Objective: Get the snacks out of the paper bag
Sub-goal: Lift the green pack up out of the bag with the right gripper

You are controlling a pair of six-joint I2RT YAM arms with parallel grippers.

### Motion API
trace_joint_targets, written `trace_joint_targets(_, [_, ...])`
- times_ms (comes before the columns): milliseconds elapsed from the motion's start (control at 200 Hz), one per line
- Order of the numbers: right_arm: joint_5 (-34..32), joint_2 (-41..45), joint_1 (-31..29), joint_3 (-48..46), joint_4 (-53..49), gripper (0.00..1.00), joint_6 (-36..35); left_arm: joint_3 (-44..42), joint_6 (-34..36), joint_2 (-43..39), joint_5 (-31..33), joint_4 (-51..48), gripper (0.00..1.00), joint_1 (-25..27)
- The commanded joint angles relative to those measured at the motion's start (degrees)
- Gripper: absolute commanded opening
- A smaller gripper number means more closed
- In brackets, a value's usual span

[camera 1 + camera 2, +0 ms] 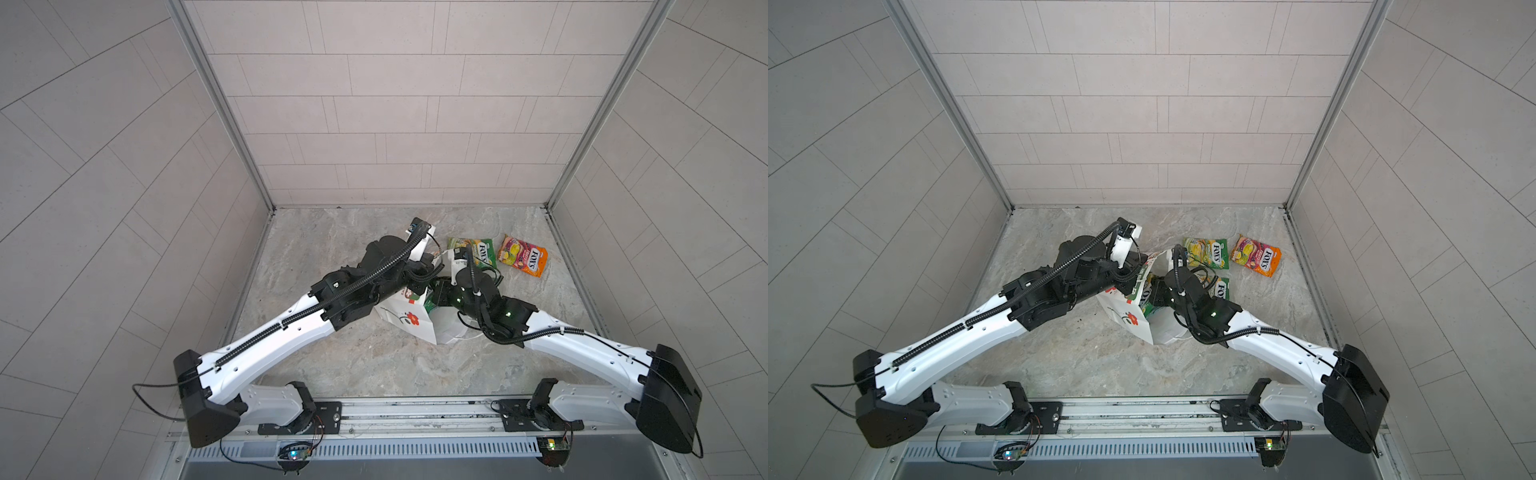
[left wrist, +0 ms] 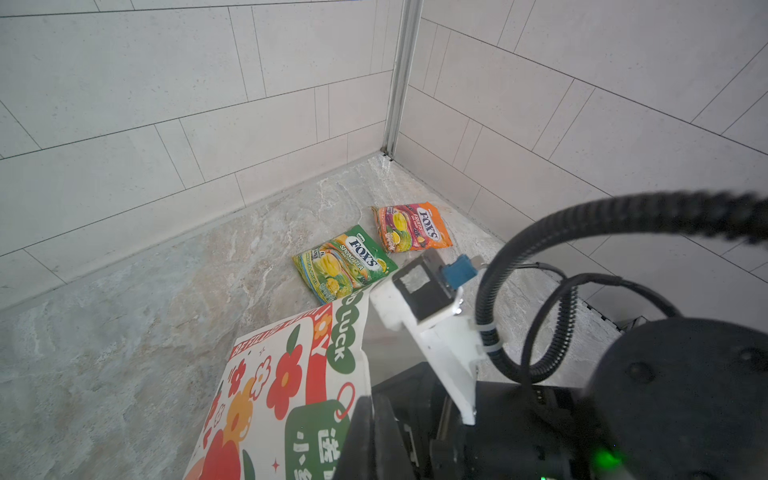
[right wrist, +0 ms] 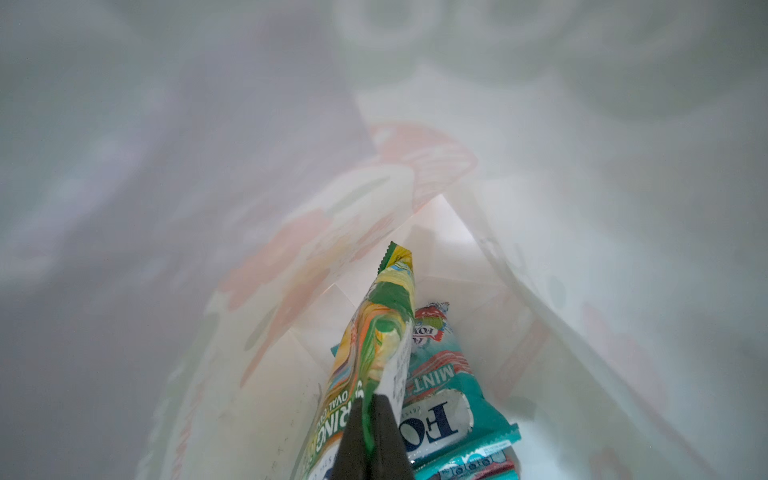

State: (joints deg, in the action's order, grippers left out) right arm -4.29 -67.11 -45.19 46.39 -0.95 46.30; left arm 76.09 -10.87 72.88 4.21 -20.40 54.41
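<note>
The paper bag [image 1: 405, 328] is showing white with a red flower drawing. In the left wrist view its side is carrying red and orange flowers, green tags and white lettering. The counter [image 1: 332, 365] is showing grey-beige marbling. On it a green-yellow snack [image 1: 478, 251] and an orange-pink snack [image 1: 523, 257] are gleaming, both bearing white logo ovals. In the right wrist view a second green-yellow snack [image 3: 374, 332] is showing orange swirls, a teal-red snack [image 3: 444, 399] is showing dark blue letters, and the right claw [image 3: 371, 409] is looking black.
</note>
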Motion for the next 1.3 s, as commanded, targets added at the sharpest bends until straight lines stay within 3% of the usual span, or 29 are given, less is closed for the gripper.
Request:
trace_joint_targets(0, [-0.5, 3.6, 0.4, 0.3, -1.6, 0.0, -1.6, -0.4, 0.5, -1.4, 1.0, -0.3, 0.0, 0.2])
trace_joint_targets(365, [-1.2, 9.7, 1.0, 2.3, -7.5, 0.0, -2.8, -0.4, 0.2, -1.4, 3.3, -0.3, 0.0, 0.2])
trace_joint_targets(911, [11.4, 11.9, 2.7, 10.7, -16.2, 0.0, -8.9, 1.7, -2.0, 0.5, 10.6, -2.4, 0.0, 0.3])
trace_joint_targets(1296, [15.2, 13.2, 3.3, 16.8, -21.3, 0.0, -12.9, 4.7, -4.1, 2.7, 14.1, -4.8, 0.0, 0.2])
